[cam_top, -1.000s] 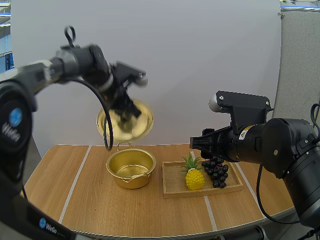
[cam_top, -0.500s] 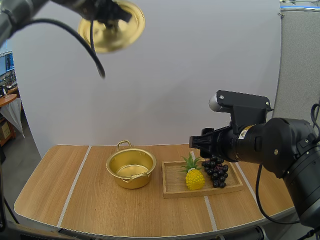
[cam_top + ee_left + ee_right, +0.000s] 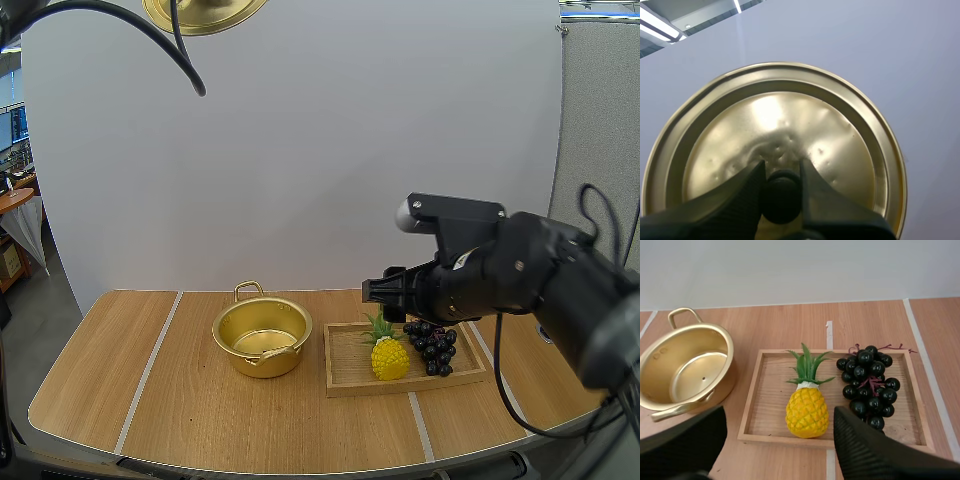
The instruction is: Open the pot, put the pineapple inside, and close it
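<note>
The pineapple [image 3: 807, 411] lies on its side on the wooden tray [image 3: 771, 400], leaf crown toward the far rim, with a bunch of dark grapes [image 3: 869, 385] just beside it on the same tray, not touching it. To the tray's left on the bench [image 3: 190, 410] sits the golden pot [image 3: 235, 358], uncovered and empty, one loop handle at its far side and another toward the near side. The pot and the tray stand near each other with a narrow strip of bench between.

The right gripper [image 3: 780, 412] hovers above the tray's near edge, its fingers [image 3: 685, 442] spread wide apart, holding nothing; the pineapple lies between and beyond them.

The lid [image 3: 785, 130] is high above the bench, well clear of the pot. The left gripper [image 3: 781, 170] has its fingers clamped on the lid's black knob [image 3: 782, 197], one ribbed face on each side of it, the lid's golden top turned toward the wrist.
</note>
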